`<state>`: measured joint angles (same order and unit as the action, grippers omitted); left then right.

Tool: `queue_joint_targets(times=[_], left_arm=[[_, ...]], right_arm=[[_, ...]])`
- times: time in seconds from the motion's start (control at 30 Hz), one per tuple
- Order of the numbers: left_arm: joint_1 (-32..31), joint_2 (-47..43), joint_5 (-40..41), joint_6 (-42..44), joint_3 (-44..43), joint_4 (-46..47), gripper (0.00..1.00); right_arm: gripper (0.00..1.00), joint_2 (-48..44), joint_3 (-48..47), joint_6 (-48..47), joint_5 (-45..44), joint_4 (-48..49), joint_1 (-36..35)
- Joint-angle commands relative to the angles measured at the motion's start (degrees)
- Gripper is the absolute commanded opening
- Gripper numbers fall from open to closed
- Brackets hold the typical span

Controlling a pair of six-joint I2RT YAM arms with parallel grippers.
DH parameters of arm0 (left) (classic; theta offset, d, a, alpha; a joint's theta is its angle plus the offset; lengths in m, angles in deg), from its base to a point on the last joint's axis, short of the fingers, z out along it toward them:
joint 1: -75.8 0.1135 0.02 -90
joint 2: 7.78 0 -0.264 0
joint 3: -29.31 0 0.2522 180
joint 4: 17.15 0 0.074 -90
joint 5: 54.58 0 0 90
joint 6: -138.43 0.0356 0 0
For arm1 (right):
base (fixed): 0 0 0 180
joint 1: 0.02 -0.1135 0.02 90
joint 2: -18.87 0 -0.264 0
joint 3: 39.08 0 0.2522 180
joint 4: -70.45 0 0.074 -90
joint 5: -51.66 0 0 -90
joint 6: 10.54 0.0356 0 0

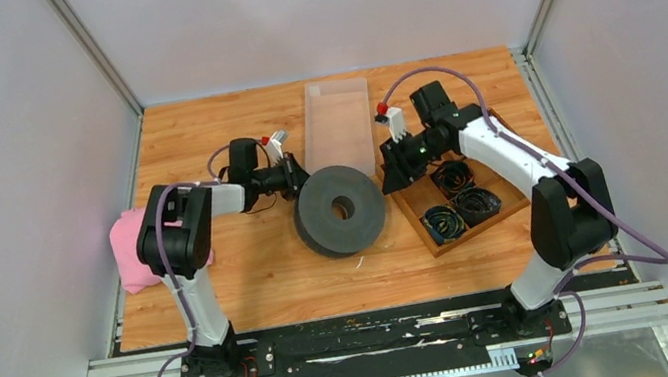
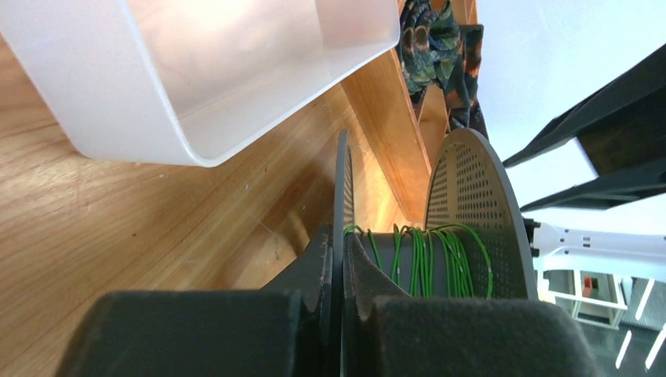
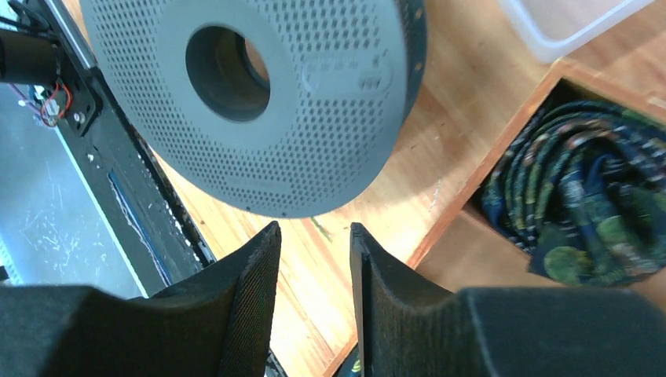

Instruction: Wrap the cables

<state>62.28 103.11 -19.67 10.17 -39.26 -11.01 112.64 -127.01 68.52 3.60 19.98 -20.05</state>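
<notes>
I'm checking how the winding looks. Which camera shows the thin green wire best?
The left wrist view: the thin green wire lies in loose turns around the hub of the grey perforated spool, between its flanges. In the top external and right wrist views, the spool's flange hides it.

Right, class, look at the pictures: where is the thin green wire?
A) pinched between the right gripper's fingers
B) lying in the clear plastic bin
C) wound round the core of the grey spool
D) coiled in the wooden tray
C: the left wrist view shows the green wire wound round the core of the grey spool, between its two flanges.
</notes>
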Motion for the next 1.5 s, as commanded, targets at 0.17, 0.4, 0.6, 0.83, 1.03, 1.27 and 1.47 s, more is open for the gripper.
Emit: queue_joint_targets(times=[0.17, 0.4, 0.6, 0.83, 1.03, 1.27, 1.47], left_arm=[[2.1, -6.7, 7.5, -1.1, 3.8, -0.1, 0.00], [5.5, -10.8, 13.1, -4.8, 10.6, 3.9, 0.00], [6.1, -13.0, 15.6, -7.9, 14.1, 7.3, 0.00], [8.5, -12.6, 16.9, -9.7, 16.5, 8.8, 0.00], [9.8, -10.6, 15.7, -9.0, 15.7, 8.8, 0.00], [9.9, -10.3, 15.2, -9.1, 15.3, 8.7, 0.00], [9.8, -10.3, 14.4, -8.2, 14.7, 8.7, 0.00]], right_arm=[[0.39, -5.9, 14.5, 2.8, 1.3, 16.6, -2.2], [0.39, -5.3, 16.7, 3.3, 1.2, 20.2, -2.9], [0.39, -1.5, 15.3, 1.7, -0.7, 19.5, -5.1], [0.39, -0.3, 15.8, 2.3, -9.0, 21.5, -7.6], [0.38, 2.1, 13.4, 3.8, -11.6, 21.5, -7.7], [0.37, 1.4, 12.2, 2.3, -7.7, 21.2, -7.7], [0.36, -0.9, 7.6, -0.7, -5.1, 18.7, -7.7]])
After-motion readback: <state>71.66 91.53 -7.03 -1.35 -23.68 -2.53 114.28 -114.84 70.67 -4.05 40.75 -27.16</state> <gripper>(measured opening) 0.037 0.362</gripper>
